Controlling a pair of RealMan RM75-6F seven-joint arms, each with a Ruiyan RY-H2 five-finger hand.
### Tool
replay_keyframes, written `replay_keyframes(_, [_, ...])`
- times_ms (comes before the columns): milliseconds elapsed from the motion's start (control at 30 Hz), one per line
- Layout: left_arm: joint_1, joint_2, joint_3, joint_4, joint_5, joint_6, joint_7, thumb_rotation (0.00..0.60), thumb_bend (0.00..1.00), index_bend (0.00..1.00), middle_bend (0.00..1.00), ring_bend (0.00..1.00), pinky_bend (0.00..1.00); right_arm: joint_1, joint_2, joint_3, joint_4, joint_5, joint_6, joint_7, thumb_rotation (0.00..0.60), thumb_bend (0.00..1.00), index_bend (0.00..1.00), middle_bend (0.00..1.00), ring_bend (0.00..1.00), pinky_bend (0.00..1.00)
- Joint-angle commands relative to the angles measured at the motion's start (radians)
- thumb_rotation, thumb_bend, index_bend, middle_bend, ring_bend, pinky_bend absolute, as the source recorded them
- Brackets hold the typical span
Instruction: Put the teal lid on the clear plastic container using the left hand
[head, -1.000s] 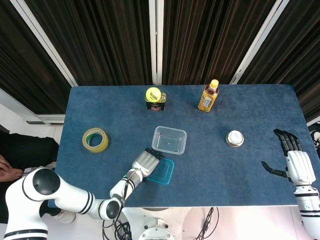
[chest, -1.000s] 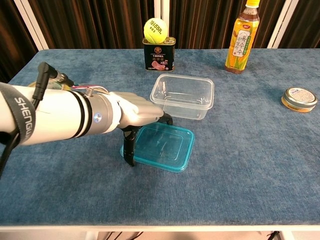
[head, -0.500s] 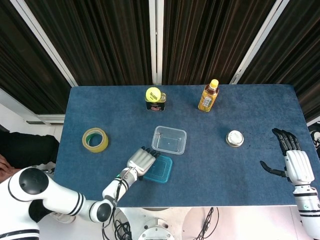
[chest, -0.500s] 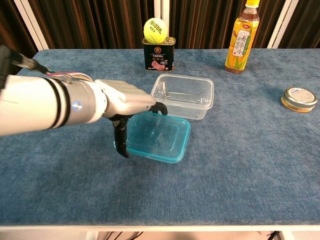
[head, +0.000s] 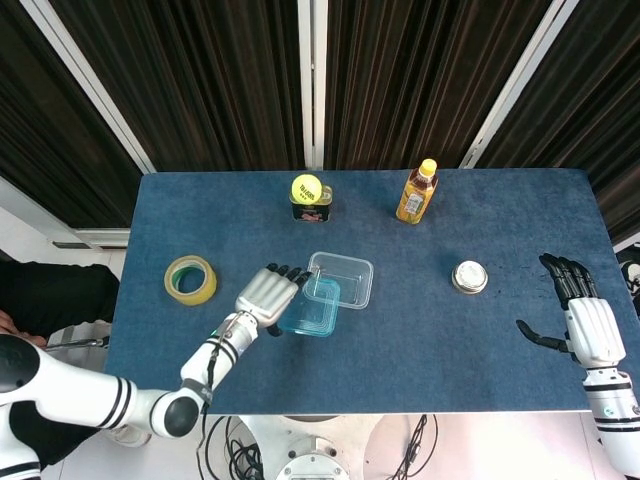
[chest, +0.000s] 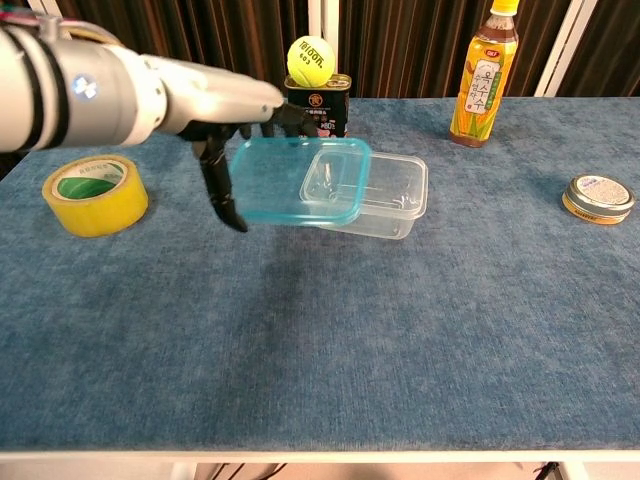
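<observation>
My left hand (head: 268, 296) (chest: 225, 110) holds the teal lid (head: 310, 307) (chest: 297, 180) by its left edge, lifted off the table. The lid hangs level and overlaps the left part of the clear plastic container (head: 347, 278) (chest: 378, 192), which sits open near the table's middle. My right hand (head: 584, 322) hovers open at the table's right edge, far from both; it shows only in the head view.
A yellow tape roll (head: 191, 280) (chest: 95, 194) lies left of my left hand. A tin (chest: 318, 93) with a tennis ball (head: 309, 198) on top and a drink bottle (head: 417, 192) (chest: 483, 78) stand at the back. A small round tin (head: 469, 276) (chest: 598, 198) sits at the right.
My left hand has lifted the teal lid off the table and carried it back toward the container, so the lid now overlaps the container's left part. The right hand has stayed put.
</observation>
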Motion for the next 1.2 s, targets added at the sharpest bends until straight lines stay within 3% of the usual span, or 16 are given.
replay_keyframes(33, [-0.093, -0.022, -0.074, 0.098, -0.128, -0.103, 0.018, 0.6, 0.21, 0.3, 0.29, 0.18, 0.2, -0.004, 0.003, 0.0, -0.007, 0.003, 0.005, -0.007, 0.6, 0.13, 0.0, 0.06, 0.0, 0.0])
replay_keyframes(200, [-0.229, -0.084, -0.109, 0.242, -0.325, -0.18, 0.081, 0.6, 0.21, 0.3, 0.28, 0.18, 0.21, -0.015, 0.007, -0.002, -0.012, 0.009, 0.012, -0.011, 0.6, 0.13, 0.0, 0.06, 0.0, 0.0])
replay_keyframes(533, [-0.399, -0.186, -0.093, 0.425, -0.584, -0.211, 0.219, 0.6, 0.21, 0.3, 0.28, 0.18, 0.21, -0.021, 0.01, -0.004, -0.013, 0.008, 0.012, -0.009, 0.6, 0.13, 0.0, 0.06, 0.0, 0.0])
replay_keyframes(1200, [-0.414, -0.229, -0.036, 0.564, -0.545, -0.347, 0.195, 0.6, 0.21, 0.29, 0.26, 0.15, 0.18, -0.046, 0.009, -0.004, -0.007, 0.026, 0.025, 0.0, 0.6, 0.13, 0.0, 0.06, 0.0, 0.0])
